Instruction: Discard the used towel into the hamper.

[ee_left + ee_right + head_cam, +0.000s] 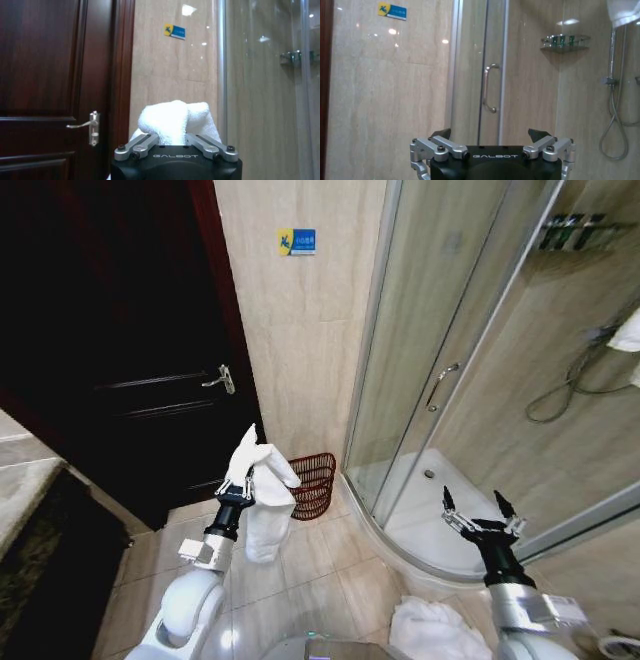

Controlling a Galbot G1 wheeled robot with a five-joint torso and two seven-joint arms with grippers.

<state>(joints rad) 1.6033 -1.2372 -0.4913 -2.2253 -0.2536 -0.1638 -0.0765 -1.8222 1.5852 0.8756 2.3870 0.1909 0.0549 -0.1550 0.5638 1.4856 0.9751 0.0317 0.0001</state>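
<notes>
The left pincer [241, 483] is clamped on a white towel [265, 500], held up at lower centre of the head view; the cloth rises to a peak above the fingers and hangs down in a long fold below them. In the left wrist view the towel [172, 122] is seen bunched between the closed fingers of the left pincer [173, 140]. The hamper [312, 485], a dark reddish-brown open-weave basket, stands on the tiled floor just beyond the towel, against the beige wall and beside the curved shower enclosure [420, 410]. The right pincer [484, 518] is held at lower right of the head view, fingers spread apart and gripping nothing; the same spread is seen in the right wrist view [490, 138]. A second white towel [435, 630] lies crumpled on the floor at the bottom edge. A dark wooden door [130, 350] fills the upper left.
</notes>
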